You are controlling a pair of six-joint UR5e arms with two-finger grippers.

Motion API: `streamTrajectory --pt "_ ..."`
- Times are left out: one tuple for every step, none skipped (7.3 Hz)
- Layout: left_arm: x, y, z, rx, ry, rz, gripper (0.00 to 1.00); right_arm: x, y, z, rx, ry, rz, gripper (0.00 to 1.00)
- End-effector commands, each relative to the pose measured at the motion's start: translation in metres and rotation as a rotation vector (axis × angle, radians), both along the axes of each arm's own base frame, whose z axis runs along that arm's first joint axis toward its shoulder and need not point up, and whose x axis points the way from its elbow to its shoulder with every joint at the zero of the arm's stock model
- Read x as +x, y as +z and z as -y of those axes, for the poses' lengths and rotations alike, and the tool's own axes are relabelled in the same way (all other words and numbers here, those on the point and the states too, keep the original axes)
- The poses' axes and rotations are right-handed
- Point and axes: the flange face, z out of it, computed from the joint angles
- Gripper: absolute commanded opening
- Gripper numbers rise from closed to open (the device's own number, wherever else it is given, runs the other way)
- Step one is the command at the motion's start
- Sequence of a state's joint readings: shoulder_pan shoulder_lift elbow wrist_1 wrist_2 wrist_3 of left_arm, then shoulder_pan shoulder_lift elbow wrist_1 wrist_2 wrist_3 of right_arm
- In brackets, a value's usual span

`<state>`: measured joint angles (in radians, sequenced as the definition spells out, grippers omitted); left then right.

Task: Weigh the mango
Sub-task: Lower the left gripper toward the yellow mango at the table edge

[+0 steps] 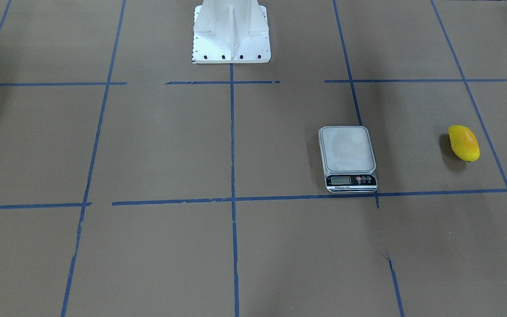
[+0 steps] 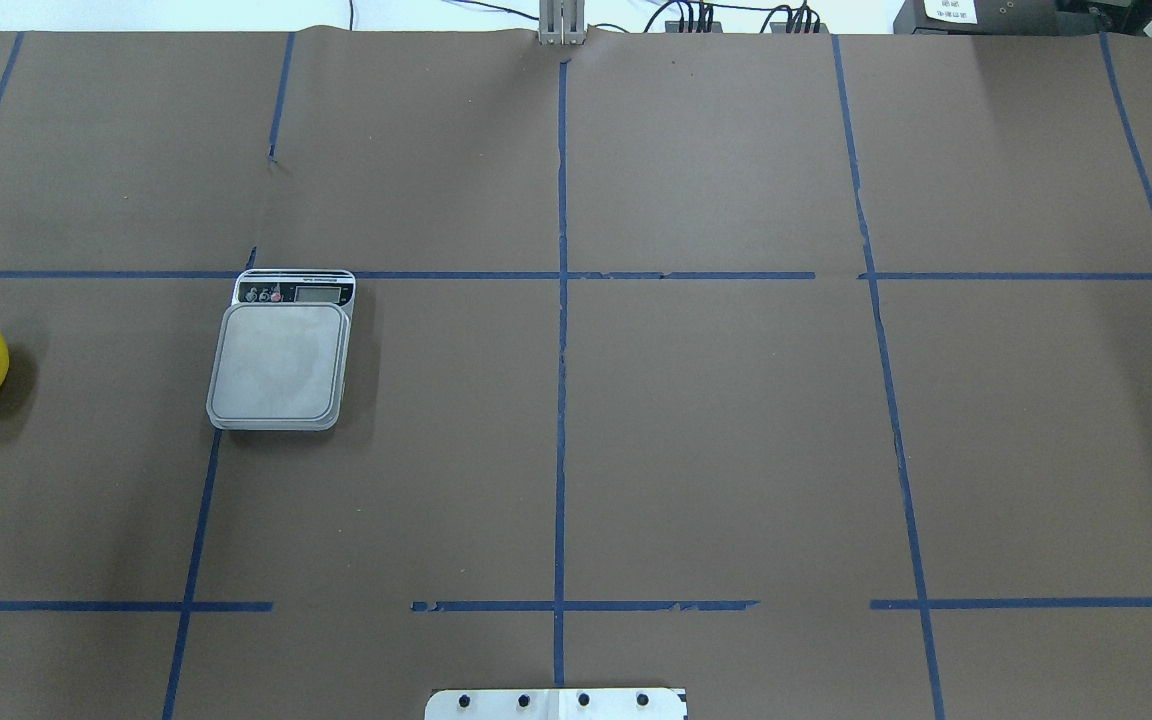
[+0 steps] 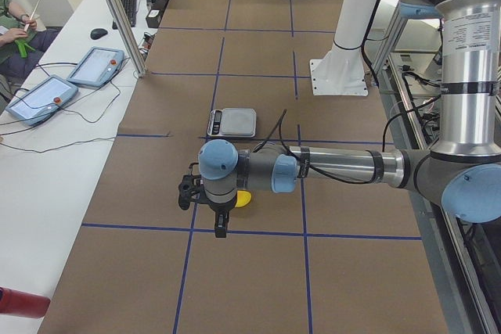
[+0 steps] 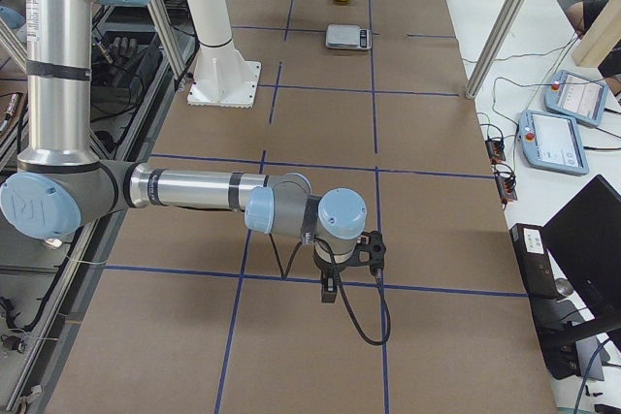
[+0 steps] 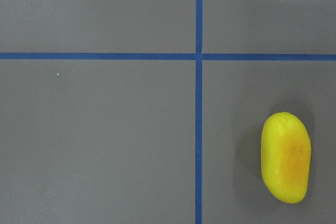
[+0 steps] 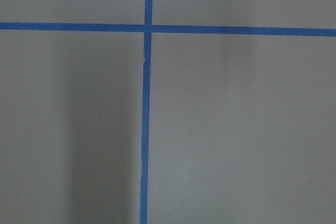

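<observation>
Got mango lying on table at robot's far left end. Got scale on same left half, between mango and centre line, well apart from mango, display end away from robot and touching crosswise tape line. Robot base at middle of table's robot-side edge. Left gripper up over table near mango. Right gripper over opposite end, well apart from both. Tablets on side bench beyond table's far edge.

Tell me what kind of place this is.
Probably a robotics lab workcell: a table gridded with blue tape, the left arm and right arm over it, teach pendants on a side bench.
</observation>
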<state>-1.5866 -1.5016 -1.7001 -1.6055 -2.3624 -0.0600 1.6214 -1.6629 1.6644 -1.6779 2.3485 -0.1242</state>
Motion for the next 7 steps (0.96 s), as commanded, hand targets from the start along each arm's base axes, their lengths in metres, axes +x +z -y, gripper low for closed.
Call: streamTrajectory --pt "0.021 -0.011 0.007 0.050 -0.057 -0.012 1.00 0.000 0.000 0.000 0.000 0.000 0.000 1.00" --pt "0.056 -0.016 0.008 0.043 -0.071 -0.036 1.00 0.000 0.000 0.000 0.000 0.000 0.000 1.00" --pt "0.099 -0.017 0.004 0.018 -0.048 -0.056 1.00 0.000 0.000 0.000 0.001 0.000 0.000 1.00" --pt "0.126 -0.023 0.004 0.018 -0.066 -0.053 1.00 0.000 0.001 -0.001 0.000 0.000 0.000 1.00" --pt "0.159 -0.019 0.003 0.026 -0.071 -0.028 1.00 0.000 0.001 -0.001 -0.002 0.000 0.000 1.00" --pt "0.181 -0.007 0.001 0.046 -0.059 -0.023 1.00 0.000 0.000 0.000 0.000 0.000 0.000 1.00" --pt "0.193 0.005 -0.003 0.051 -0.058 -0.038 1.00 0.000 0.000 0.000 0.000 0.000 0.000 1.00"
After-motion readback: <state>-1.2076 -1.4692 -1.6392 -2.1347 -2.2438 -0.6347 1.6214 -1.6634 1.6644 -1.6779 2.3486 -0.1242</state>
